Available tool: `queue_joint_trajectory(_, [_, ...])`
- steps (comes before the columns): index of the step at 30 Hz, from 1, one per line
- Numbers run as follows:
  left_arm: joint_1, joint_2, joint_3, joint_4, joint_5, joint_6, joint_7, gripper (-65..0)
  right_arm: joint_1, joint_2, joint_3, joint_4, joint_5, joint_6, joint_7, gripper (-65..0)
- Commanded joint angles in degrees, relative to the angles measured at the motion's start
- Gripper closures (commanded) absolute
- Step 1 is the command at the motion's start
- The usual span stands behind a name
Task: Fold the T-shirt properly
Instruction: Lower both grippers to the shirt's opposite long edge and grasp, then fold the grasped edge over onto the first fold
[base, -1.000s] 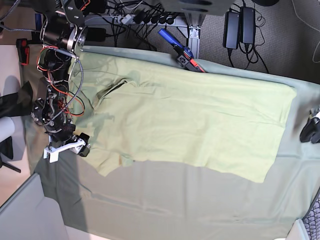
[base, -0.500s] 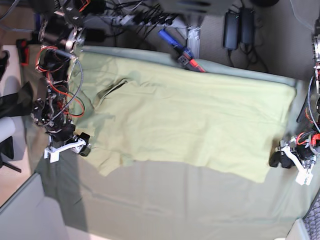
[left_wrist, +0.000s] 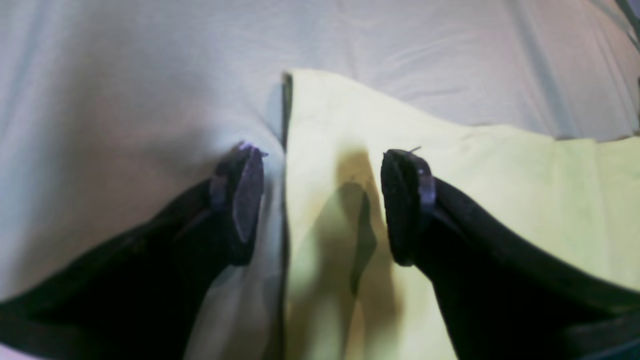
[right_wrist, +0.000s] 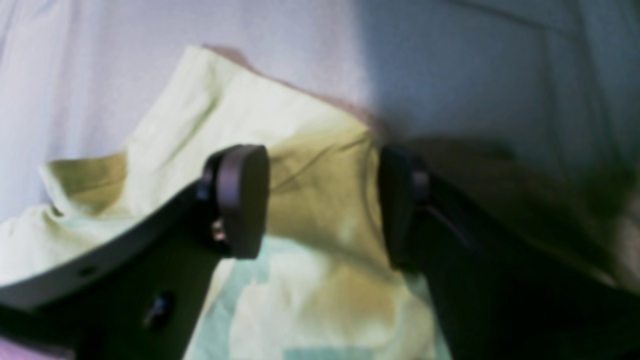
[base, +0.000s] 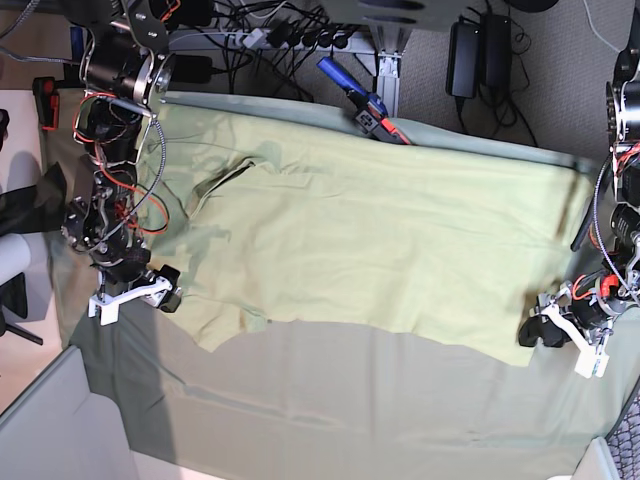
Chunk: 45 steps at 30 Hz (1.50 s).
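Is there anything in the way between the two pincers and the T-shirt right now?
Nothing visible. The left pincer stands open over the hem edge of the T-shirt, one finger over the table cloth. The right pincer is open over a sleeve corner.

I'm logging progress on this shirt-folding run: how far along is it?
Early. Done: the T-shirt lies on the table cloth, with its far side already folded in. In hand: the left gripper hangs open with one finger on each side of a shirt edge by a corner, and the right gripper is open over a rumpled edge at the opposite end; neither has closed on fabric. Left: grasping and the remaining folds.
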Motion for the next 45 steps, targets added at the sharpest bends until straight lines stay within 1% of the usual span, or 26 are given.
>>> queue_joint_trajectory(1, [-1.81,-0.22,-0.11,0.66,-0.35,-0.39,0.17,-40.7,1.22,0.90,0.04,0.63,0.09,0.70,-0.42,-35.1])
queue_joint_trajectory(8, [-2.78,1.07,0.37,0.66,-0.13,-0.44,0.31,-40.7,1.22,0.87,0.04,0.63,0.31,0.70,-0.42,-35.1])
queue_joint_trajectory(12, [-2.64,2.03,1.79,0.66,0.11,-0.42,0.37,-40.6,1.22,0.87,0.04,0.63,0.28,0.70,-0.44,-35.1])
queue_joint_trajectory(15, [-2.67,2.16,1.97,0.66,0.07,-0.42,-1.49,-40.5,1.20,0.90,0.04,0.63,0.31,0.70,-0.44,-35.0])
queue_joint_trajectory(16, [-2.67,2.12,1.97,0.66,0.09,-0.42,-2.40,-39.4,1.22,0.90,0.04,0.63,0.28,0.70,-0.42,-34.4])
queue_joint_trajectory(17, [-2.67,2.12,1.97,0.66,0.07,-0.44,-3.19,-35.2,1.22,0.90,0.04,0.63,0.28,0.70,-0.42,-31.2])
queue_joint_trajectory(18, [-2.67,2.14,1.97,0.66,0.04,-0.44,-3.76,-27.7,1.22,0.92,0.04,0.63,0.28,0.70,-0.42,-25.7])
queue_joint_trajectory(20, [-2.64,2.14,1.97,0.66,0.04,-0.46,-4.55,-9.6,1.22,0.92,0.04,0.63,0.28,0.70,-0.39,-9.8])
queue_joint_trajectory(21, [-2.64,2.03,1.97,0.66,0.04,-0.46,-4.81,-2.2,1.22,0.92,0.04,0.63,0.28,0.70,-0.39,-1.5])
queue_joint_trajectory(22, [-2.67,1.97,1.97,0.66,0.04,-0.48,-5.07,0.0,1.22,0.92,0.07,0.66,0.28,0.70,-0.39,0.0])
queue_joint_trajectory(23, [-2.67,1.79,1.97,0.66,0.07,-0.66,-5.44,0.0,1.22,0.92,0.07,0.68,0.28,0.70,-0.39,0.0])
queue_joint_trajectory(24, [-2.67,1.64,1.97,0.68,0.04,-1.73,-5.90,0.0,1.22,0.94,0.07,0.74,0.26,0.72,-0.42,0.0])
queue_joint_trajectory(25, [-2.67,1.40,1.97,0.70,0.04,-3.91,-6.45,0.0,1.22,0.98,0.07,0.90,0.26,0.72,-0.42,0.0])
queue_joint_trajectory(26, [-2.67,1.16,1.97,0.72,0.04,-5.04,-7.15,0.0,1.22,0.98,0.11,1.09,0.26,0.72,-0.44,0.0])
queue_joint_trajectory(28, [-2.67,0.79,1.97,0.98,-0.17,-5.04,-7.48,0.0,1.20,1.11,0.11,1.75,0.26,0.74,-0.66,0.0])
queue_joint_trajectory(31, [-2.56,0.48,1.95,1.49,-0.35,-5.04,-6.29,0.0,1.20,1.77,0.11,3.23,0.28,0.76,-2.58,0.0])
queue_joint_trajectory(33, [-2.45,-0.11,1.92,1.49,-2.71,-5.04,-5.14,0.0,0.66,2.45,0.11,4.72,0.61,0.74,-3.89,0.0])
queue_joint_trajectory(36, [-2.16,-1.75,1.90,1.84,-7.30,-5.04,-2.58,0.0,-2.21,3.72,0.11,9.18,2.89,0.76,-4.24,0.0])
queue_joint_trajectory(38, [-2.16,-2.80,1.90,2.58,-9.70,-5.04,0.92,0.0,-4.57,4.59,0.13,12.63,3.74,0.76,-4.81,0.0])
queue_joint_trajectory(41, [-1.95,-3.37,1.90,4.92,-12.79,-5.04,9.07,0.0,-8.00,5.60,0.11,17.33,4.85,0.74,-5.01,0.0])
queue_joint_trajectory(43, [-0.68,-3.74,1.90,7.91,-16.83,-5.04,13.57,0.0,-10.10,6.21,0.17,20.06,5.22,0.74,-5.03,0.0])
queue_joint_trajectory(45, [1.62,-4.44,1.90,12.02,-21.31,-5.04,16.44,0.0,-12.04,6.64,0.52,22.53,5.97,0.74,-5.29,0.0])
